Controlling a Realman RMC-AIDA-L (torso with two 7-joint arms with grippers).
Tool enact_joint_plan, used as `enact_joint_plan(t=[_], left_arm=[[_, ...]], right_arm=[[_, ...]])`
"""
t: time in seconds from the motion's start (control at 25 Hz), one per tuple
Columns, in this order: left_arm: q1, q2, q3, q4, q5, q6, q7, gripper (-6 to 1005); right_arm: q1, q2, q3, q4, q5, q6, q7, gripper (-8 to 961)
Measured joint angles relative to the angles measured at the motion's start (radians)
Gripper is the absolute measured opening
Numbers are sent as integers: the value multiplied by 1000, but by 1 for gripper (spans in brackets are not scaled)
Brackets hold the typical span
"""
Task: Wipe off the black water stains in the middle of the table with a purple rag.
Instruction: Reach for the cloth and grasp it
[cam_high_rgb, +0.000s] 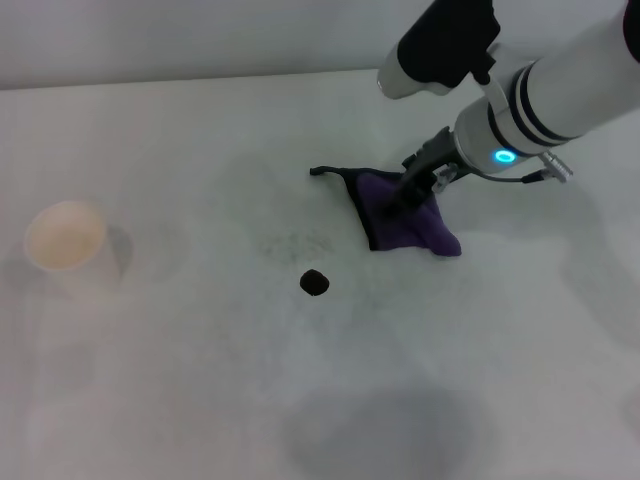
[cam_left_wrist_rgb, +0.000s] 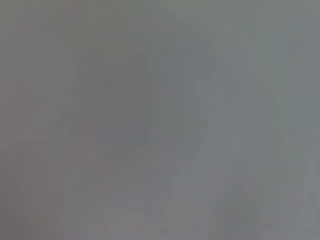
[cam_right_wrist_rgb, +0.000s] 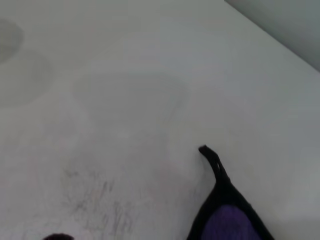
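Purple rag (cam_high_rgb: 405, 222) lying bunched on the table (cam_high_rgb: 180, 380), right of centre in the head view, with the right gripper (cam_high_rgb: 408, 192) lowered onto its upper part. The dark fingers are pressed into the cloth and appear to pinch a fold of it, though the fingertips themselves are hidden among the folds. Black edging runs along the rag's left border and tapers to a thin corner loop (cam_high_rgb: 322, 172) that trails flat on the table, pointing away from the gripper. The right wrist view shows the same loop (cam_right_wrist_rgb: 209, 154) and a patch of purple cloth (cam_right_wrist_rgb: 227, 222) at the frame edge.

Black water stains (cam_high_rgb: 315, 282): a single small, roundish, dark blob, near the rag's lower left corner but clearly apart from it. Bare white surface lies between the two. Faint grey speckles (cam_high_rgb: 290, 243) mark the table just beyond the blob, between it and the loop. In the right wrist view the blob shows only as a dark sliver (cam_right_wrist_rgb: 57, 236) at the frame edge.

A pale, cream-coloured cup (cam_high_rgb: 68, 240) stands upright far to the left, well apart from both rag and stain.

Left gripper: out of sight; the left wrist view shows only a uniform grey field.
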Motion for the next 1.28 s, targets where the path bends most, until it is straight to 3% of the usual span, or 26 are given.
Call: enact_joint_plan(t=[0.64,0.88,1.08,1.28], left_arm=[[-6,-3,2,4,0,0,-1,876],[-7,-3,2,4,0,-3,-4,876],[-8,-3,1,5,0,-4,-4,876],[-8,-3,2,4,0,-8,-4,876]], right_arm=[[-1,2,-9,-88,10,-62,-1,809],[-2,2,-10,-90,11,-67,0,756],[-5,2,-6,-96,33,-75,2,536],[-9,-2,4,-109,60,-97,12,384]])
